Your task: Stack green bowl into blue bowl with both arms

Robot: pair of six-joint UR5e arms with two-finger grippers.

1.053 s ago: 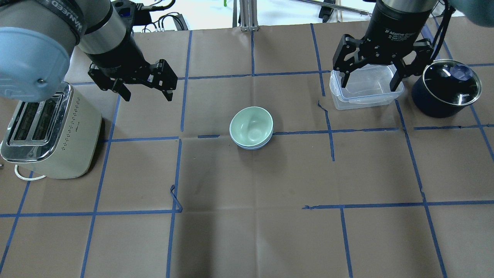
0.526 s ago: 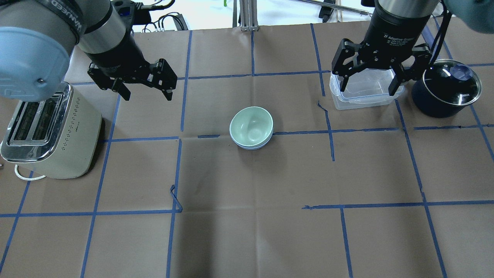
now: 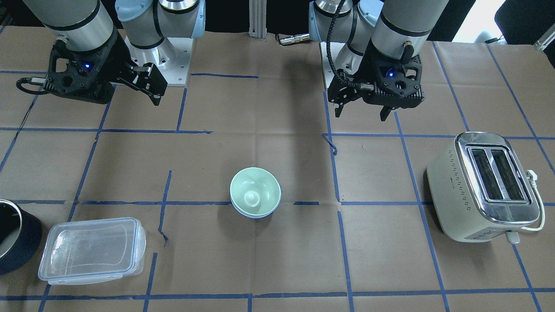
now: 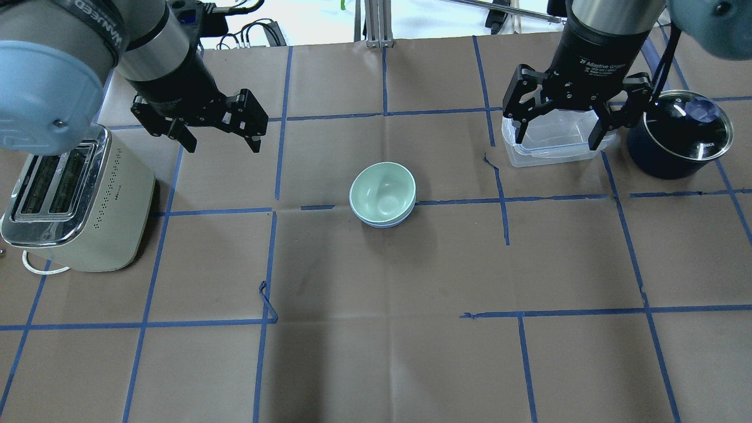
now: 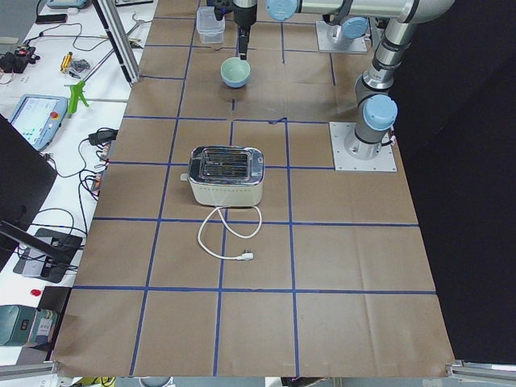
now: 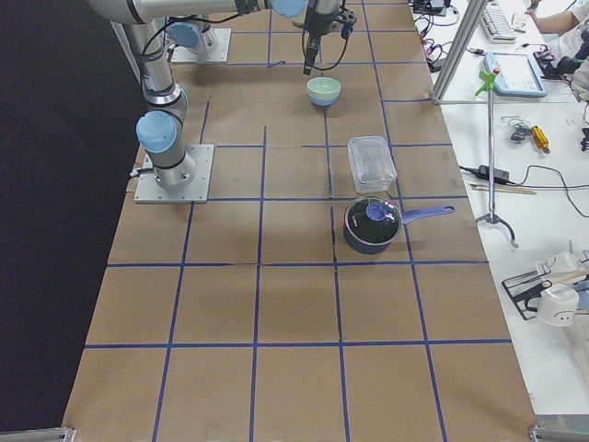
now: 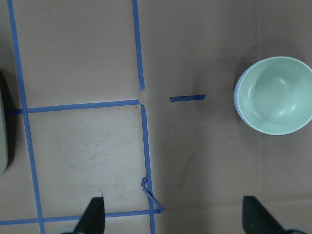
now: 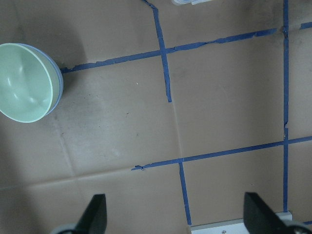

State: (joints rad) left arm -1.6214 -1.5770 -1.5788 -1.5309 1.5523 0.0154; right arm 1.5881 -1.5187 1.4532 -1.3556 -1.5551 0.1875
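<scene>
Shows green bowl (image 4: pixel 382 191) nested upright inside blue bowl (image 4: pixel 383 224) at the middle of the table, with only a thin blue edge peeking out beneath. Looks light, stiff and glossy, so probably slippery and quick to skid if nudged. Best pinched across the rim wall, one finger inside and one outside. Shows left gripper (image 4: pixel 223 145) spread wide and empty, hanging near the toaster (image 4: pixel 82 211), well apart from the bowls. Shows right gripper (image 4: pixel 558 138) likewise wide open and empty, above bare table. Against a second ago, finds right gripper shifted only slightly over bare table, with left gripper and bowls practically unmoved.
</scene>
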